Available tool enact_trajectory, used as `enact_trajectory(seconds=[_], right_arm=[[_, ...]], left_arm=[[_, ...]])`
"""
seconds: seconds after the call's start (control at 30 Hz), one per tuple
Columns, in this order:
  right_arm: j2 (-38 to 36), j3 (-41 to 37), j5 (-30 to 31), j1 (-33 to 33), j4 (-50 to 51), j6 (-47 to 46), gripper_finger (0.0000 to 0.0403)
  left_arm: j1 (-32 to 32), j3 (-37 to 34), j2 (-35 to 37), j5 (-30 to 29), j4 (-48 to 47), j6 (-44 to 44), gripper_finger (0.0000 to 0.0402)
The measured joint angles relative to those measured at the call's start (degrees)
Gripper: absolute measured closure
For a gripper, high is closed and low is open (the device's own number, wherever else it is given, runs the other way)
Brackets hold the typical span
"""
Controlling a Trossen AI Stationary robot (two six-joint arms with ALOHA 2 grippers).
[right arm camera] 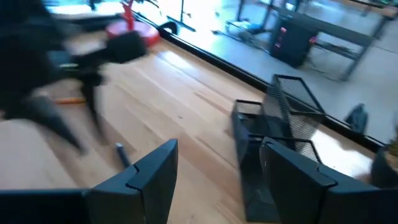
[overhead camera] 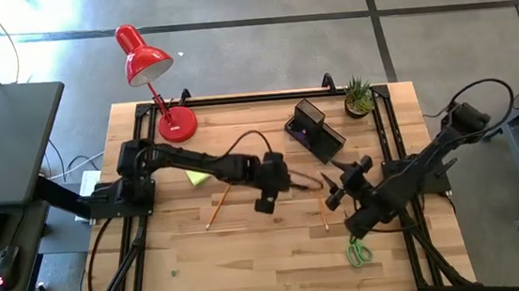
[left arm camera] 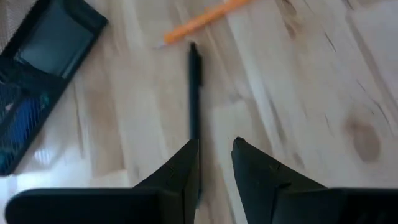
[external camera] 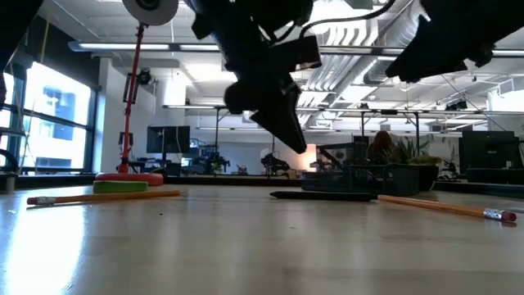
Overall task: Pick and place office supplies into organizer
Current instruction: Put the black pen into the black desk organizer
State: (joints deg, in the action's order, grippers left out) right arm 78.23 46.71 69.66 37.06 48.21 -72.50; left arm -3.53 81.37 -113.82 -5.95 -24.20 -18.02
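Observation:
A dark pen [left arm camera: 194,87] lies flat on the wooden table, just ahead of and below my left gripper [left arm camera: 216,149], which hangs open above it [external camera: 291,135] with a narrow gap and bare table between its fingers. An orange pencil [left arm camera: 205,22] lies past the pen's far end. The black mesh organizer [overhead camera: 315,129] stands at the back of the table with something purple in it. My right gripper [right arm camera: 219,146] is partly open and empty, off the table right of the pen [overhead camera: 345,180]. A yellow-green sticky-note block [overhead camera: 196,176], a second pencil [overhead camera: 218,208] and green-handled scissors [overhead camera: 358,250] lie on the table.
A red desk lamp [overhead camera: 154,70] stands at the back left and a small potted plant [overhead camera: 359,94] at the back right corner. Black frame rails run along the table's edges. Bare wood lies toward the near edge between the two arms.

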Motion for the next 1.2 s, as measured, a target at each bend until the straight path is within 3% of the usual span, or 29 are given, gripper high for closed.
enact_trajectory(seconds=[0.13,0.27,0.33,0.63,0.77,1.2], right_arm=[[-3.0,-4.3,0.4,1.3,-7.7,6.2,0.0183],[-3.9,-8.2,4.8,0.8,-14.6,10.7,0.0183],[-3.8,-9.3,6.7,0.0,-16.1,11.0,0.0183],[-3.6,-12.6,4.6,-1.6,-23.2,12.5,0.0183],[-3.6,-13.2,3.3,-1.6,-24.2,12.6,0.0183],[-3.6,-13.2,2.9,-1.6,-24.8,12.6,0.0183]], left_arm=[[-2.9,-1.2,-0.7,5.0,4.7,-0.2,0.0316],[-3.3,-1.3,-2.9,5.5,3.6,-0.3,0.0316],[-3.2,-1.4,-4.2,5.5,3.6,-1.4,0.0316],[-2.8,-0.2,-7.3,0.6,6.6,-2.1,0.0316],[-2.9,-0.3,-7.3,-0.9,6.6,-0.9,0.0316],[-3.3,-0.3,-8.3,3.4,5.9,3.7,0.0316]])
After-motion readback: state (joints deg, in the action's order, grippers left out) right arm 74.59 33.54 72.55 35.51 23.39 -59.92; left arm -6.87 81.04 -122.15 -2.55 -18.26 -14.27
